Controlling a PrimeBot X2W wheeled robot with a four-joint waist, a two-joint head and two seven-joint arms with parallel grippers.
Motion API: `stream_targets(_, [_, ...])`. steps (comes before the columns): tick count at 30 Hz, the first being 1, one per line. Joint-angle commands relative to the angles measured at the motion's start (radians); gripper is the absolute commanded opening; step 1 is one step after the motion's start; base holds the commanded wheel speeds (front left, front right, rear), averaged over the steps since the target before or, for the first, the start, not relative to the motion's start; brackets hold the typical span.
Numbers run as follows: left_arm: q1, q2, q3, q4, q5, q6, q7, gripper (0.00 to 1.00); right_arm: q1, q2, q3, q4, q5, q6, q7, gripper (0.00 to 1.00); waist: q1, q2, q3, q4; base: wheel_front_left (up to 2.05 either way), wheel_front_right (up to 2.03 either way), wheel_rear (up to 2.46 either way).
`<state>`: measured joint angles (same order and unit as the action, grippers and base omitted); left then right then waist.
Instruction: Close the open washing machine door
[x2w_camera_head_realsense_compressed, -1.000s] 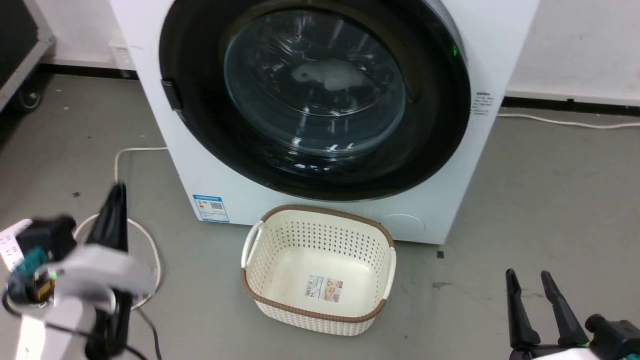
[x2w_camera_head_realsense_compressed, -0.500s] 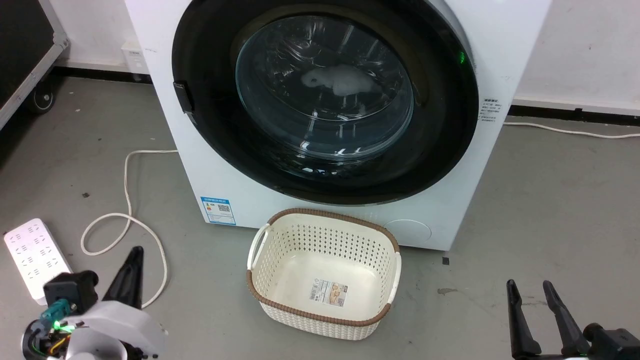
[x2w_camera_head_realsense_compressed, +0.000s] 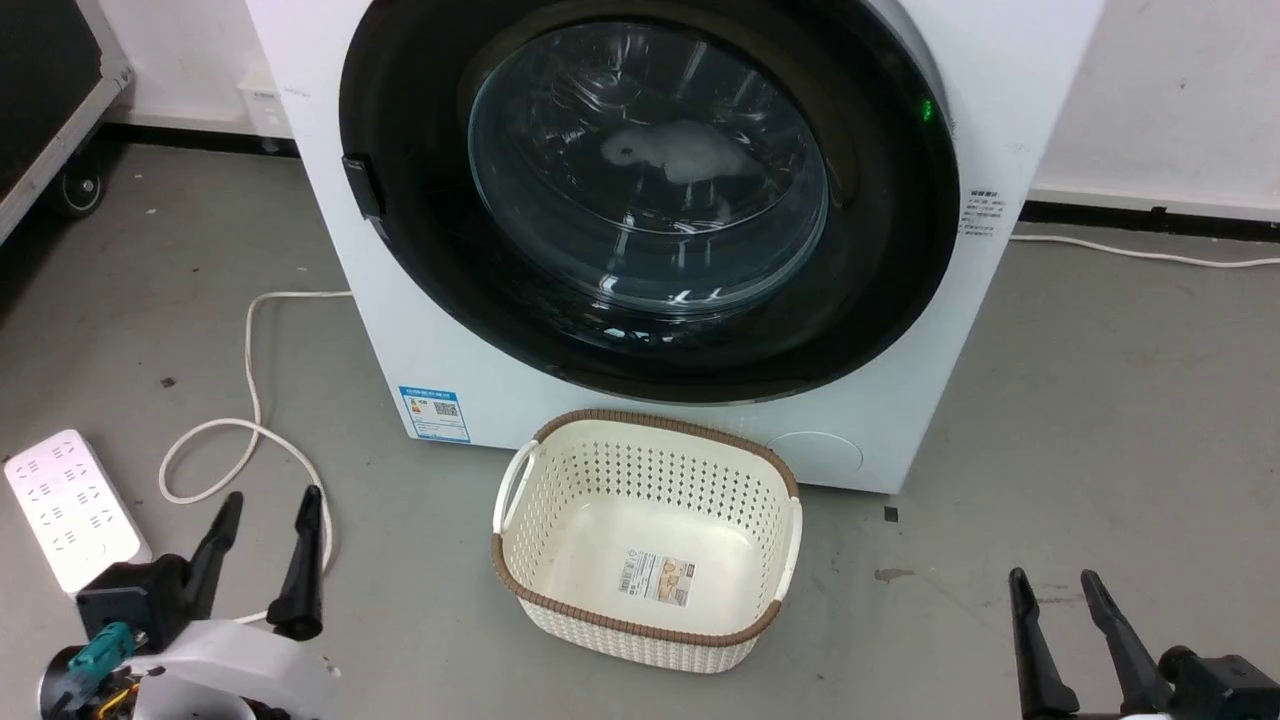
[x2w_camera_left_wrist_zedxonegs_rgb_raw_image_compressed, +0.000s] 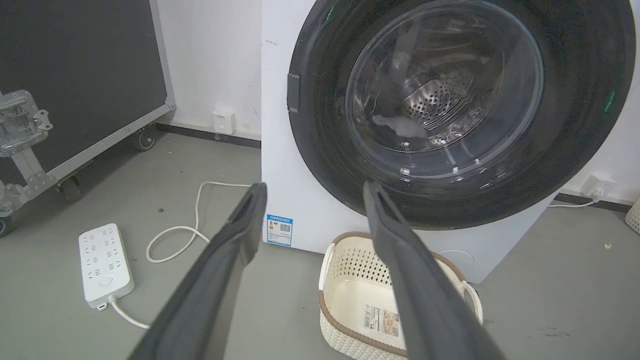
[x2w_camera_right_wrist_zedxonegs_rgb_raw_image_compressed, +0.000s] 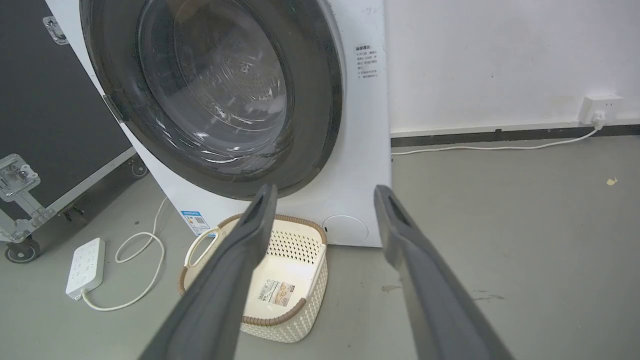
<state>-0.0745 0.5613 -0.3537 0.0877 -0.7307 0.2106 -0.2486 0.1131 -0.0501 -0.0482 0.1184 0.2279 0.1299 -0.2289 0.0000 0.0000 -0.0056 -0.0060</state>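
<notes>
The door (x2w_camera_head_realsense_compressed: 645, 190), upper centre of the frame, looks flush against the washer (x2w_camera_head_realsense_compressed: 1010, 80), so the task seems done, with left gripper (x2w_camera_head_realsense_compressed: 272, 497) and right gripper (x2w_camera_head_realsense_compressed: 1053, 577) wide open and empty at the lower corners.

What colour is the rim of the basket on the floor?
Brown rim on a cream basket; clearest in the head view.

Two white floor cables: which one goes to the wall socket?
The straight cable right of the washing machine, running to the wall socket. The looped cable on the left ends at the power strip.
</notes>
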Motion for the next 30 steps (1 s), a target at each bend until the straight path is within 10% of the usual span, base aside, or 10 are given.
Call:
stream_targets(1, [0.018, -0.005, 0.012, -0.013, 0.008, 0.007, -0.008, 1.0, -0.005, 0.0, -0.005, -0.001, -0.005, 0.001, 0.005, 0.0, 0.0, 0.0, 0.004, 0.003, 0.0, 0.0, 0.0])
stream_targets(14, [0.005, -0.014, 0.081, -0.1, 0.049, -0.012, -0.013, 1.0, -0.227, 0.0, -0.045, 0.038, -0.042, 0.001, 0.054, 0.0, 0.0, 0.0, 0.122, 0.048, 0.0, 0.0, 0.0])
stream_targets(30, [-0.085, -0.085, 0.174, -0.12, 0.118, -0.136, -0.013, 1.0, -0.737, 0.0, -0.192, 0.432, -0.185, 0.001, -0.001, 0.0, 0.0, 0.0, 0.318, 0.152, 0.0, 0.0, 0.0])
